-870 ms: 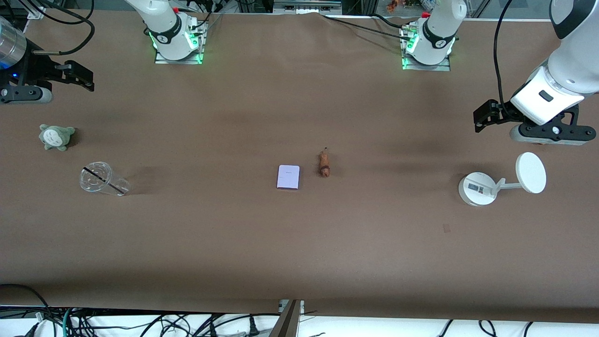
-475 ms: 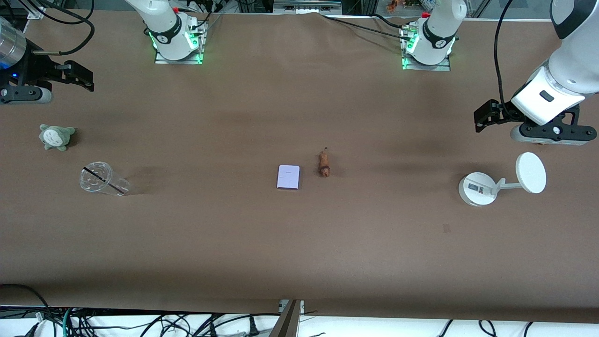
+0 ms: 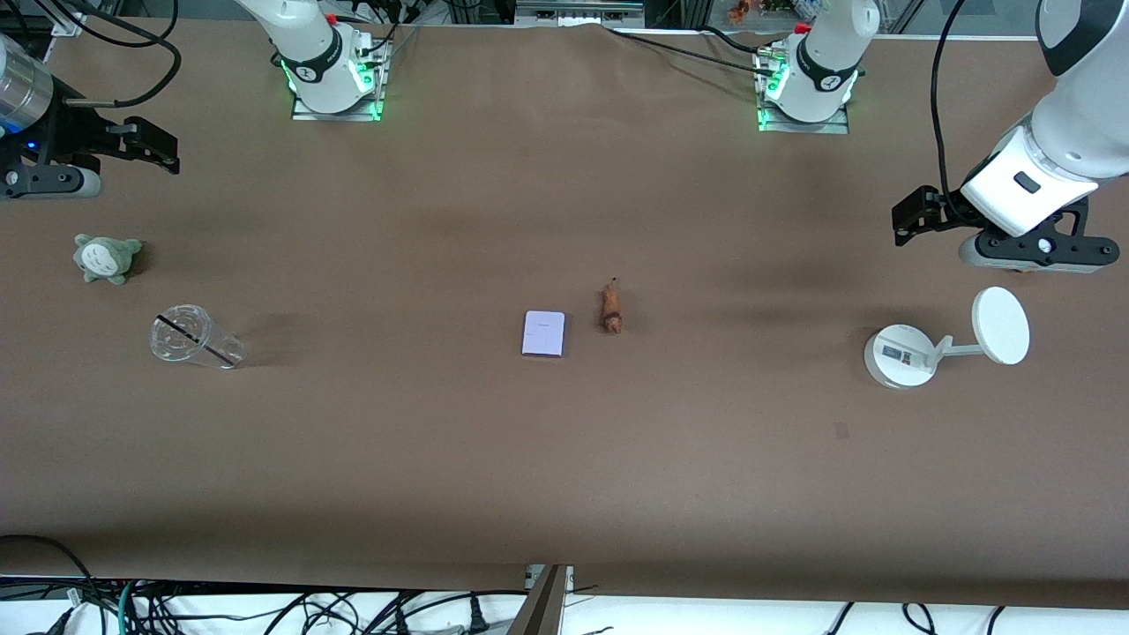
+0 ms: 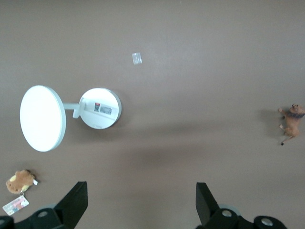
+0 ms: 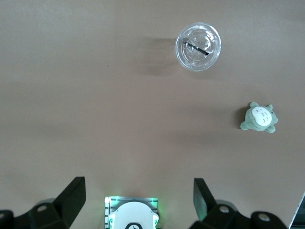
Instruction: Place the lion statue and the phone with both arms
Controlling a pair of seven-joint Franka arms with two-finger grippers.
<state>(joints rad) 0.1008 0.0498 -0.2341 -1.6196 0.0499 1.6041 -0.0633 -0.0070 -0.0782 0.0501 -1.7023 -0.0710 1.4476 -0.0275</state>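
Note:
The phone (image 3: pixel 543 333), a pale lavender slab, lies flat at the table's middle. The lion statue (image 3: pixel 611 309), small and orange-brown, lies beside it toward the left arm's end; it also shows at the edge of the left wrist view (image 4: pixel 290 123). My left gripper (image 3: pixel 904 222) hangs open and empty over the table at the left arm's end, near the white stand; its fingers are wide apart in the left wrist view (image 4: pixel 140 202). My right gripper (image 3: pixel 168 150) hangs open and empty over the right arm's end (image 5: pixel 138 198). Neither gripper is near the phone or the lion.
A white round-based stand (image 3: pixel 900 355) with a disc (image 3: pixel 1000 324) sits at the left arm's end. A small brown plush with a tag (image 4: pixel 20 181) lies near it. A clear plastic cup (image 3: pixel 192 338) and a grey-green plush (image 3: pixel 106 257) lie at the right arm's end.
Both grippers have shifted very slightly and stay high at their ends of the table. The phone and the lion have not moved.

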